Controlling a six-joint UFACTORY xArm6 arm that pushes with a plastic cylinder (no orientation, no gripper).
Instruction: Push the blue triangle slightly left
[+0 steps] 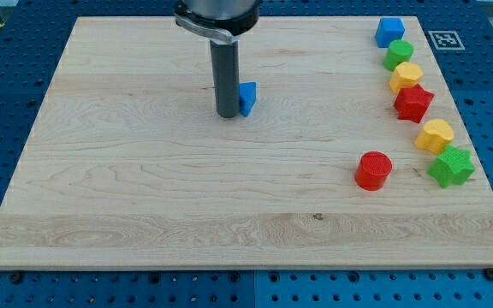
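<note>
The blue triangle point(247, 98) lies on the wooden board point(144, 188), in the upper middle of the view. It is partly hidden behind my rod. My tip point(228, 114) rests on the board right against the triangle's left side, seemingly touching it.
A curved row of blocks runs down the view's right: a blue cube point(389, 32), a green block point(399, 55), a yellow block point(406, 77), a red star point(413, 103), a yellow block point(436, 135), a green star point(451, 167). A red cylinder point(372, 170) stands to their left.
</note>
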